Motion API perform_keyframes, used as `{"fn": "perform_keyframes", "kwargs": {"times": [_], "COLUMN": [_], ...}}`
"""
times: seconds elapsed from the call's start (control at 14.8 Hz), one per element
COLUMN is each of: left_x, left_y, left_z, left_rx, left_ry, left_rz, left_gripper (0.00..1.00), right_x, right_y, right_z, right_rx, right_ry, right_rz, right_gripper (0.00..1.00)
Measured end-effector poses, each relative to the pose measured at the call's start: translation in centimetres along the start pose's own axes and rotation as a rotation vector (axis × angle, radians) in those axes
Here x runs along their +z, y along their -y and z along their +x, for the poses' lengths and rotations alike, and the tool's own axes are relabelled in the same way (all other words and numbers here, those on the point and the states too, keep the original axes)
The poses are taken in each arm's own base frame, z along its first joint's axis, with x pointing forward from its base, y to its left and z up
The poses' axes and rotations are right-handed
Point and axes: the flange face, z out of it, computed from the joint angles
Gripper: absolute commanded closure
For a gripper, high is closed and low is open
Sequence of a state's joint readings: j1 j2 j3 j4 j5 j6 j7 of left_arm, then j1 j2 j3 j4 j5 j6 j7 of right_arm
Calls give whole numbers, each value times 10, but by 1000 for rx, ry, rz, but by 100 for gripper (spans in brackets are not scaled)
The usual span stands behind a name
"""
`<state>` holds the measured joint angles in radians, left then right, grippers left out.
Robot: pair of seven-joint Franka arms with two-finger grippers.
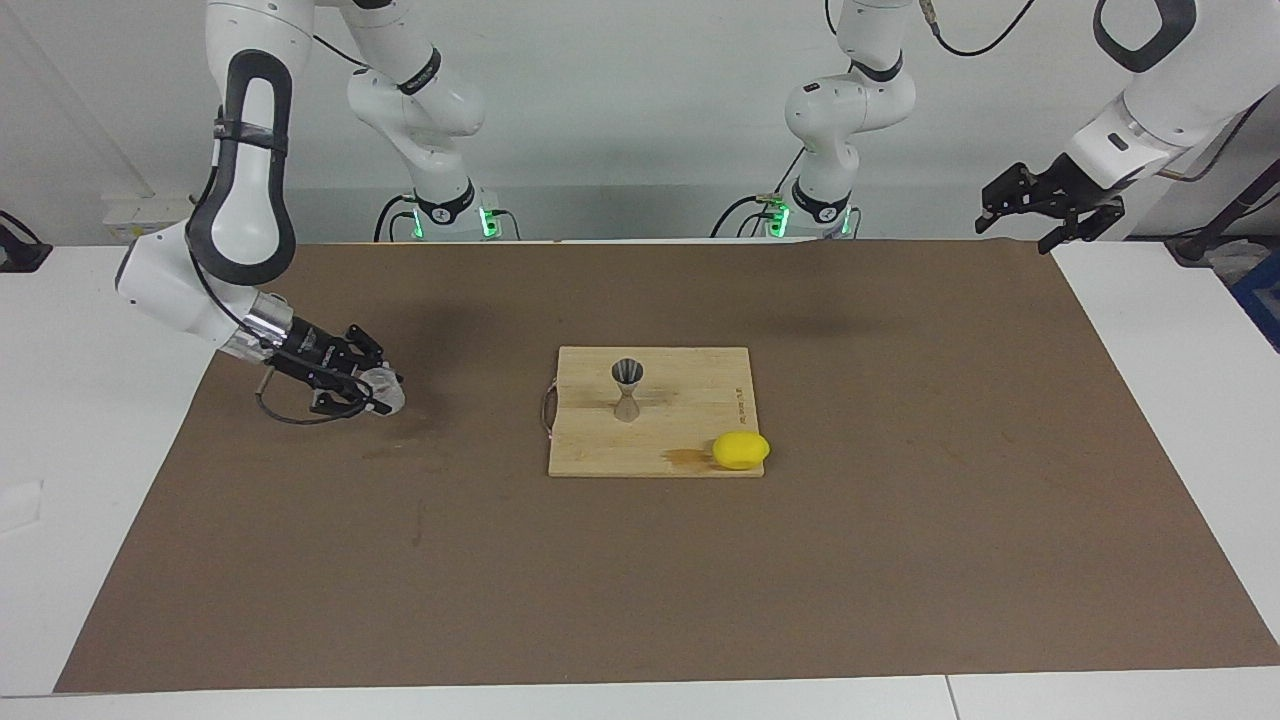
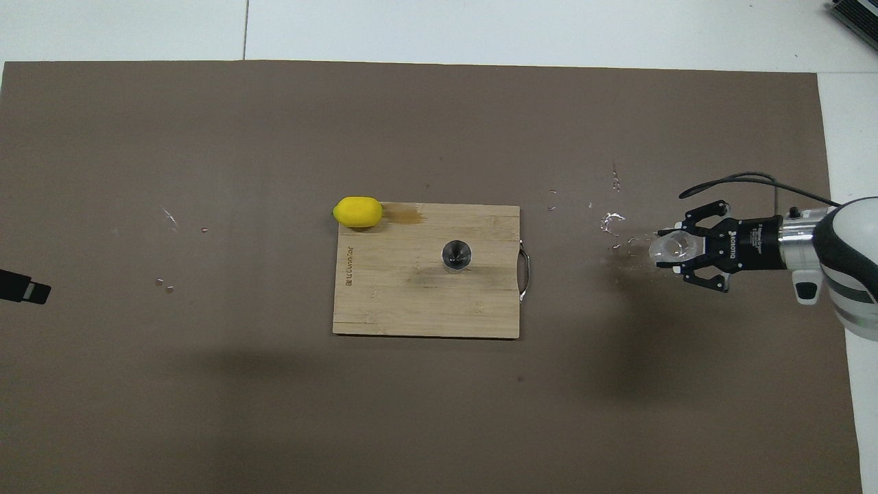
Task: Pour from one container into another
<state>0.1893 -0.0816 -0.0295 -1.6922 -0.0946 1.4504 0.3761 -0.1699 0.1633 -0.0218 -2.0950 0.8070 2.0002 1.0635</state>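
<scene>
The small clear cup sits between the fingers of my right gripper, which is shut on it. The gripper holds it low over the brown mat at the right arm's end of the table. I cannot tell whether the cup touches the mat. The grey metal jigger stands upright on the wooden cutting board in the middle of the mat. My left gripper waits raised and open over the mat's edge at the left arm's end.
A yellow lemon lies at the board's corner farther from the robots, beside a wet stain. Small shiny specks lie on the mat between the board and the cup.
</scene>
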Motion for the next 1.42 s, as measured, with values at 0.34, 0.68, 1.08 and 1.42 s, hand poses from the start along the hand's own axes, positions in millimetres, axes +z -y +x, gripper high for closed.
{"fn": "perform_keyframes", "kwargs": {"times": [0.34, 0.68, 1.08, 1.42], "left_x": [-11, -13, -19, -21], "left_y": [10, 12, 4, -19], "left_z": [-3, -5, 4, 19], "left_rx": [-41, -89, -225, -282], "left_ry": [-19, -29, -73, -131], "left_rz": [61, 70, 150, 172], "left_gripper": [0, 0, 0, 0], "right_x": [38, 79, 119, 135], "right_y": [3, 2, -10, -19], "right_z": [-57, -116, -184, -217], "right_rx": [3, 38, 72, 43], "right_ry": [-45, -96, -107, -127], "right_rz": [3, 57, 92, 77], "right_gripper": [100, 100, 100, 100]}}
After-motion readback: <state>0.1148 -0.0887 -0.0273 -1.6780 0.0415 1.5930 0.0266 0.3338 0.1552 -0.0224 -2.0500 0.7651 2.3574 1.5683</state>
